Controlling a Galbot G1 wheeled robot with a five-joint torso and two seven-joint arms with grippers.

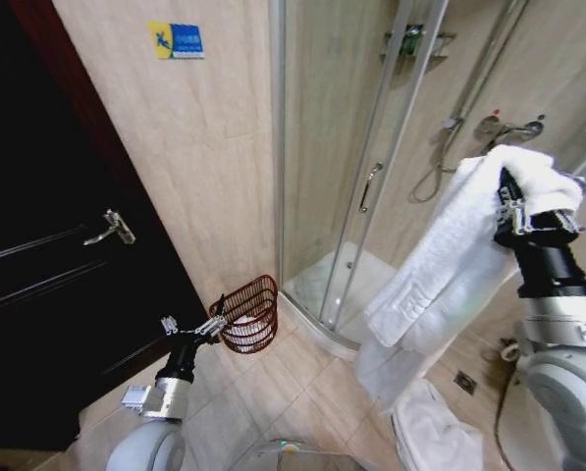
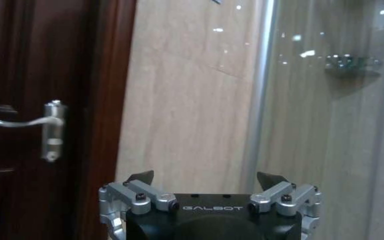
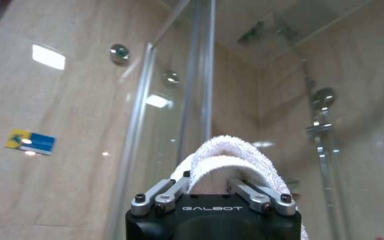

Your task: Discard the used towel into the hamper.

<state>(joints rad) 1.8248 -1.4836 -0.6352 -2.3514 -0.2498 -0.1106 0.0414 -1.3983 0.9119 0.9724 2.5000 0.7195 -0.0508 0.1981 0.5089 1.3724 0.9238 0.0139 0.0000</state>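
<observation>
left gripper (image 2: 209, 181) fingers (image 2: 142, 177) spread, facing wall beside the door.

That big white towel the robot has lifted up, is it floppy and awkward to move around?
Probably floppy: the towel hangs in long folds from the right gripper. It looks thick, so likely fairly heavy. Its loose tail may swing or snag near the hamper.

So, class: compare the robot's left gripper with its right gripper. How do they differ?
The left gripper is open and empty; the right gripper is shut on the white towel. The left sits low beside the hamper; the right is raised by the shower enclosure. Both are the same black Galbot model.
</observation>
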